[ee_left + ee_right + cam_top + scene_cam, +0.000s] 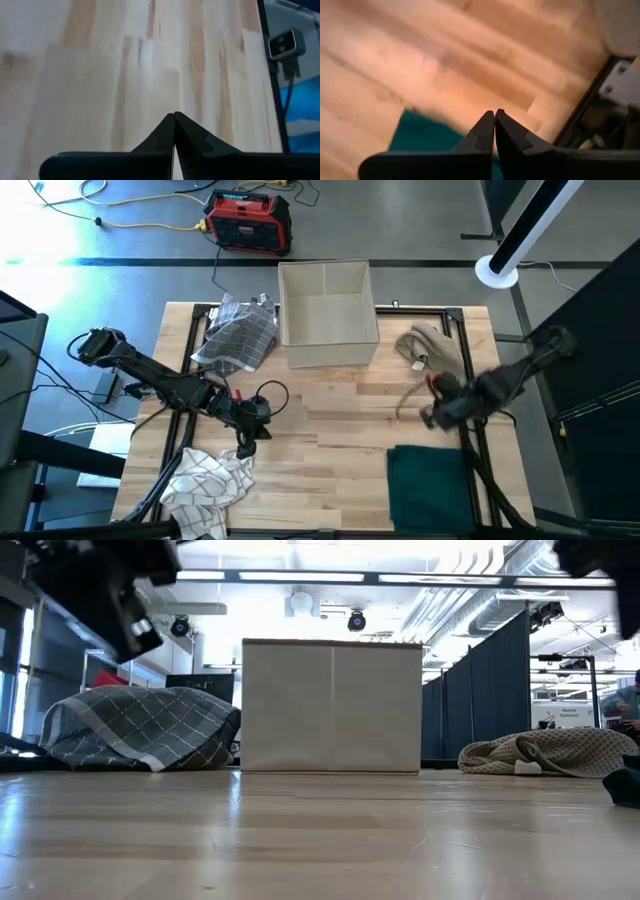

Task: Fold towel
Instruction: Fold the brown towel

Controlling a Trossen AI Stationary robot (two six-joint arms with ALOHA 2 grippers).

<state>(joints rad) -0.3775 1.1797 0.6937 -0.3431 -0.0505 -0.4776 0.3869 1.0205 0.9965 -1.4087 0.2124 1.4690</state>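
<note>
A dark green towel (pixel 430 485), folded to a flat rectangle, lies at the table's near right, and its edge shows in the right wrist view (pixel 420 139). My right gripper (pixel 430 416) hovers shut just beyond the towel's far edge and touches nothing (pixel 494 113). A crumpled white checked towel (pixel 205 485) lies at the near left. My left gripper (pixel 250 438) is shut over bare wood just beyond it (pixel 174 116).
A cardboard box (pixel 327 315) stands at the far middle of the table. A grey plaid towel (pixel 240 335) lies in a heap to its left and a beige towel (pixel 435 345) to its right. Bare wood lies between the two grippers.
</note>
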